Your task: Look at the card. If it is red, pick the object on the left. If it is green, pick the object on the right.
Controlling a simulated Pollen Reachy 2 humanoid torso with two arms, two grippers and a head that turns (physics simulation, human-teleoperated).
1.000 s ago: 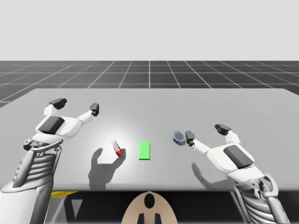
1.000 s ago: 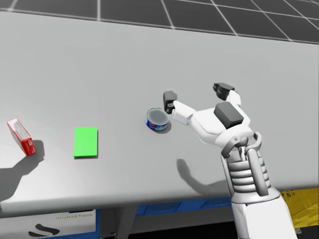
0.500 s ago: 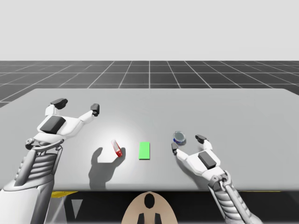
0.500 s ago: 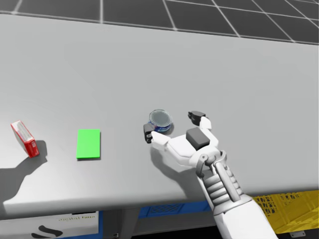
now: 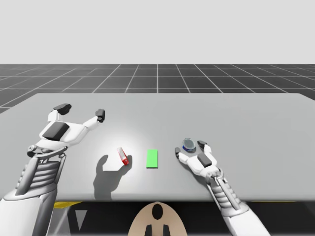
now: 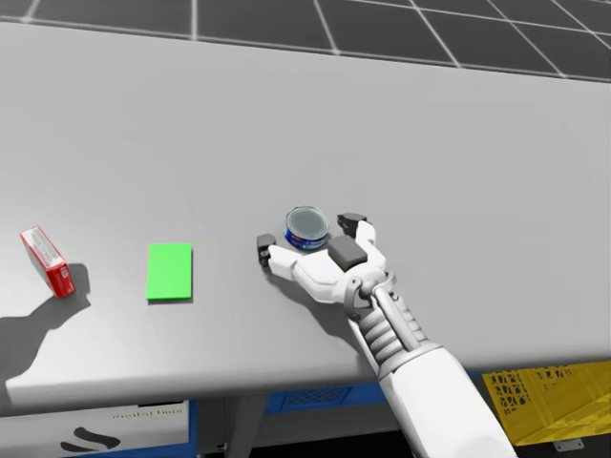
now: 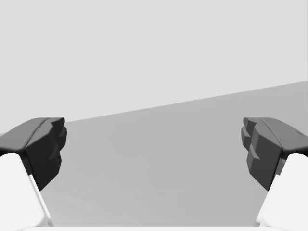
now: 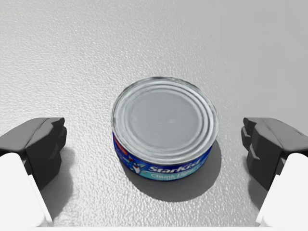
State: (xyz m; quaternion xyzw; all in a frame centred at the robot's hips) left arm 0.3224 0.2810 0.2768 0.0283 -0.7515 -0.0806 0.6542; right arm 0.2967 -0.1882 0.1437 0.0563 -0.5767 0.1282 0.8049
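The card (image 5: 152, 159) near the middle of the table's (image 5: 256, 113) near edge is green, so my target is the thing on the right. That is the low, round blue can (image 8: 165, 126), standing upright a little right of the card and close to the near edge. The red box (image 5: 123, 156) left of the card is not wanted.

My right gripper (image 5: 190, 148) is spread wide with the can between its two sides, touching neither. My left gripper (image 5: 80, 110) is also spread, holding nothing, over the table's left part.

I judge the can stiff and dense for its size, with a smooth metal wall that could slip. It is short, so I should come low and pinch straight across its widest part, on the side wall below the rim. A firm squeeze should not dent it.
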